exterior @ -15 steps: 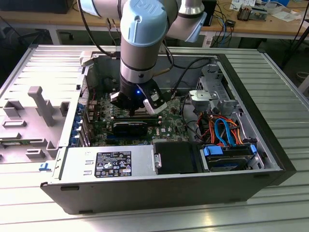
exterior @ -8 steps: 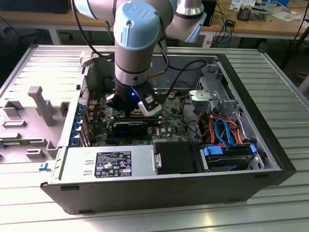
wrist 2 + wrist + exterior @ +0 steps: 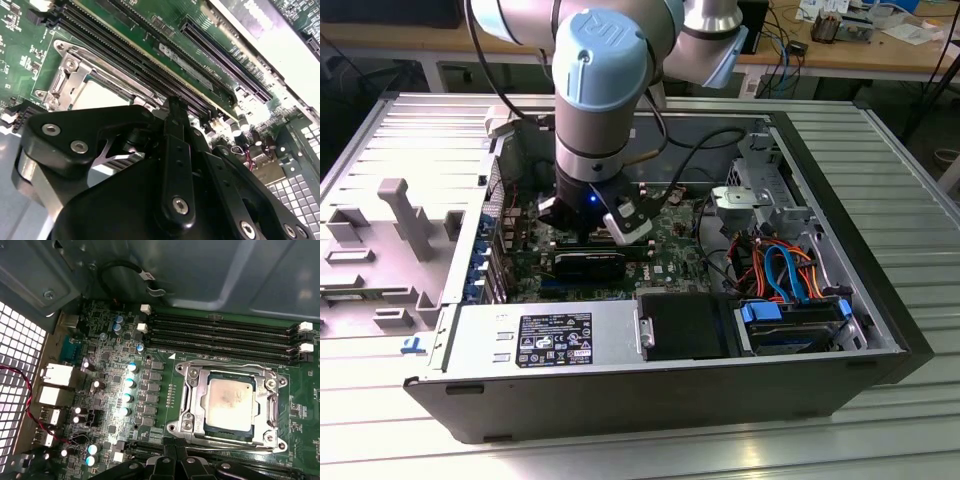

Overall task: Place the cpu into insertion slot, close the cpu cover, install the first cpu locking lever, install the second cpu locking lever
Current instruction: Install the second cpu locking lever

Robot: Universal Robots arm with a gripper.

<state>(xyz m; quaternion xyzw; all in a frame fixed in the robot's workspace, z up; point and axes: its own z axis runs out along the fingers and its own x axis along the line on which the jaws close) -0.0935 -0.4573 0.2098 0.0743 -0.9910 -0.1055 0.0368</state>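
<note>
Tool [image 3: 172,107] covering part of cpu [image 3: 97,97], fingertips hidden

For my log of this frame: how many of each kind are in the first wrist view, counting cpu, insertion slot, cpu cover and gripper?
cpu: 1, seated in the socket
insertion slot: 1
cpu cover: 1, framing the chip
gripper: 1, beside the socket's edge
Total: 4

Memory slots [image 3: 220,335] flank socket (seemingly unobstructed).
</note>
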